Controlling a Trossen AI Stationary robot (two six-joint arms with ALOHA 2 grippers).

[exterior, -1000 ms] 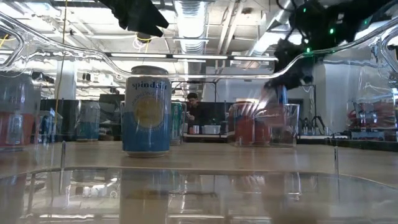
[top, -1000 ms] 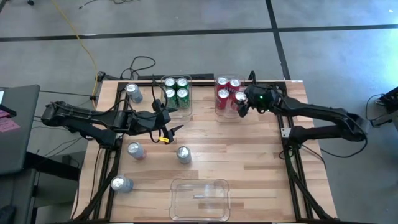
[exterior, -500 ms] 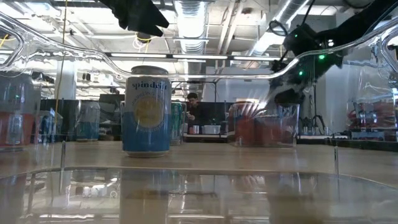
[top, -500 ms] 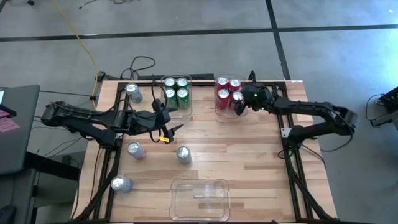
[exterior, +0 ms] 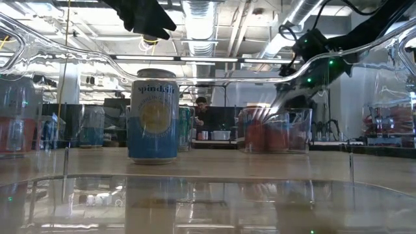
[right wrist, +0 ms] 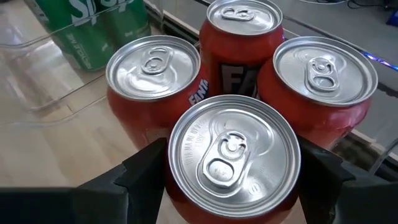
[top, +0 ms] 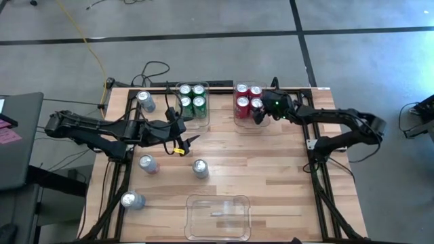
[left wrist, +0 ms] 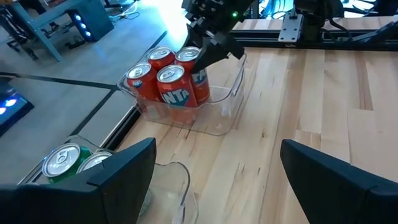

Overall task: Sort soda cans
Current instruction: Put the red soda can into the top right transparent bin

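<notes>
While hanging over the clear rectangular plastic bin [top: 248,122] at the far right of the light wooden desk [top: 271,176], the right tool [top: 260,115] is straddling the fourth red soda can [right wrist: 231,163], its two dark fingers [right wrist: 144,167] standing on either side of the can's body; whether they are pressing the can or have let go cannot be told. That can is standing upright inside the bin, touching the three other red silver-topped soda cans [right wrist: 239,34], so all four are forming a tight square block.

Just left of that bin, a second clear plastic bin [top: 203,123] is holding four green soda cans [top: 192,97] in the same square arrangement.

Farther left, the left tool [top: 192,141] is hovering released and empty above the desk's middle, fingers spread wide and grasping nothing, pointing toward the red cans.

Four silver-white soda cans are standing loose on the desk: one [top: 145,101] near the far left corner, one [top: 148,164] left of centre, one [top: 200,169] near the centre, and one [top: 131,200] toward the near left edge. At the near edge a third clear plastic bin [top: 218,217] is sitting with no cans in it.

In the low view, a person [exterior: 200,112] is showing far behind the desk.
</notes>
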